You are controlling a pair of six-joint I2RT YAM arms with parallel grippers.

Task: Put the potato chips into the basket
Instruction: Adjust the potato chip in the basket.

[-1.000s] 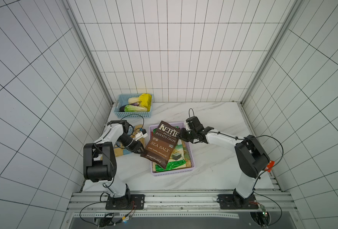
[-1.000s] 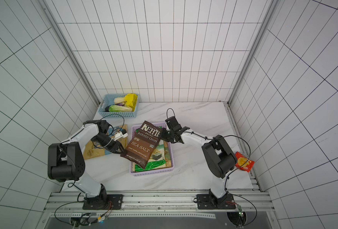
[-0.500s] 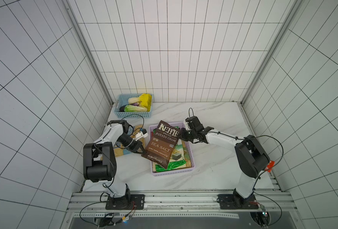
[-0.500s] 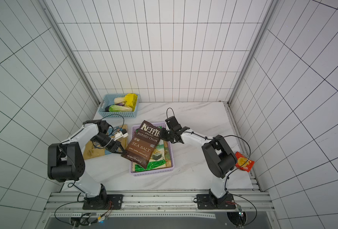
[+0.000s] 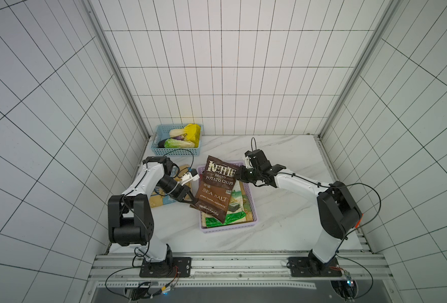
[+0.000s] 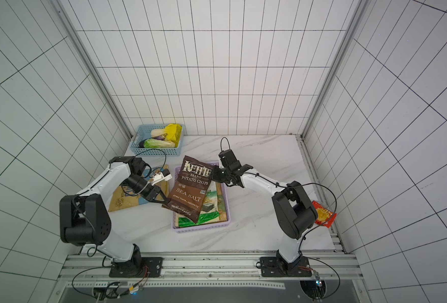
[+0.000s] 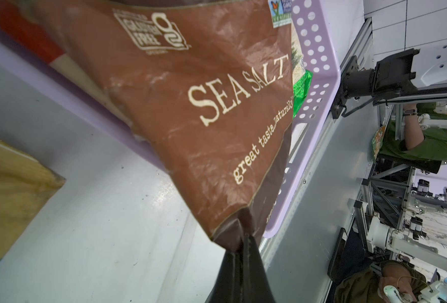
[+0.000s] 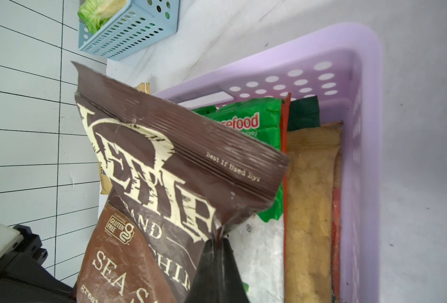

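Angling inward, L+R jaws pinch bag [image 5: 216,191].

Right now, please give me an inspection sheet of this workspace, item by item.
Surface: white marble-look table, no spill seen.
Job's things: Kettle bag held tilted above the lilac basket; a green bag and others lie inside; tan bags lie on the table by the left arm.
Clutter: blue basket with vegetables at the far corner; red packet at the right table edge.
Grippers: left end effector shut on the Kettle bag's lower corner; right end effector shut on its upper edge.
Cables: black loops at both wrists, none seen snagged.
Surroundings: tiled walls; metal rail in front; people beyond it.
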